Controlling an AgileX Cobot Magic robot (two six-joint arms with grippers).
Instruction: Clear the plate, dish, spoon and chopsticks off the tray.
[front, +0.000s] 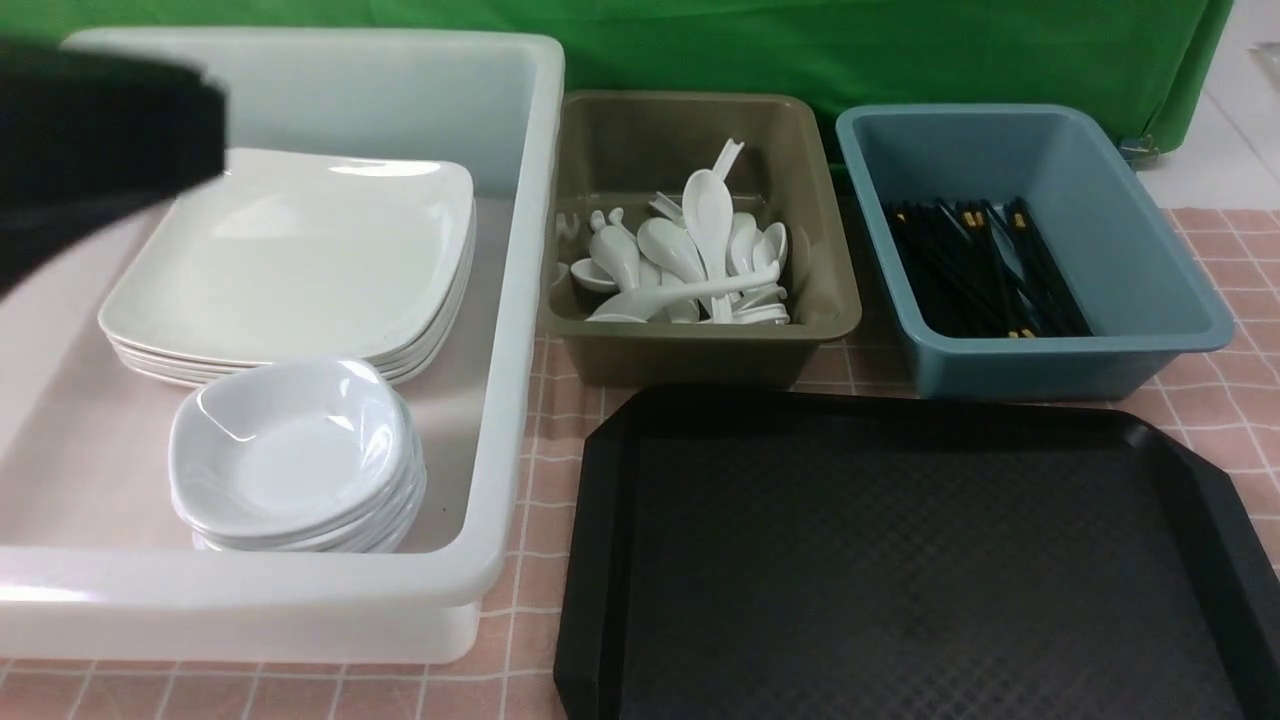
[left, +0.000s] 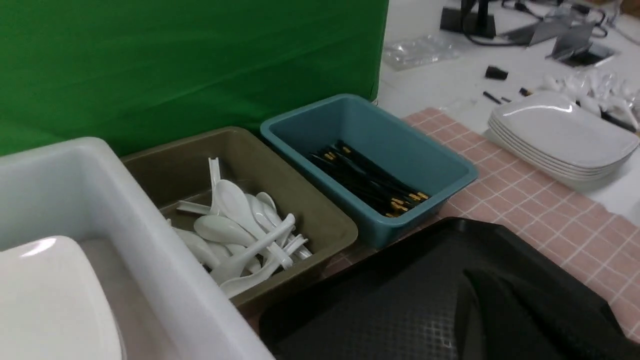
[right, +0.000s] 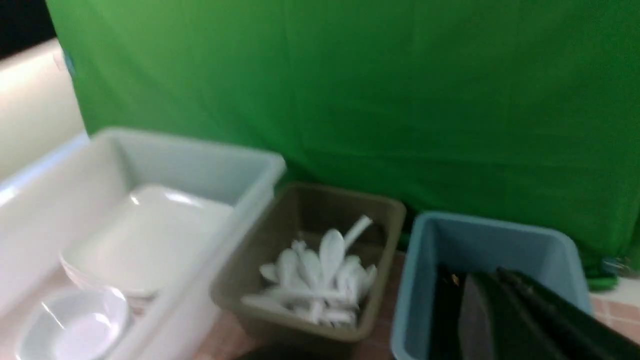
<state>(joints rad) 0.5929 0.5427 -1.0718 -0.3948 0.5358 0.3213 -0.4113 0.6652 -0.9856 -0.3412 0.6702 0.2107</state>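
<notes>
Tray (front: 900, 560) bare — claws seemingly clear.

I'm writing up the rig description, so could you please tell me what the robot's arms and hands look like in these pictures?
Little shows. The left arm is a blurred, matte black block in the front view. The left hand and right hand appear in their wrist views as dark, black, wedge-shaped parts. No cables or markings are visible.

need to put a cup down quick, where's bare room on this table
The black tray is bare across its whole floor. A narrow checked strip lies between tray and white bin. The olive bin is heaped with spoons, the blue bin holds chopsticks.
</notes>
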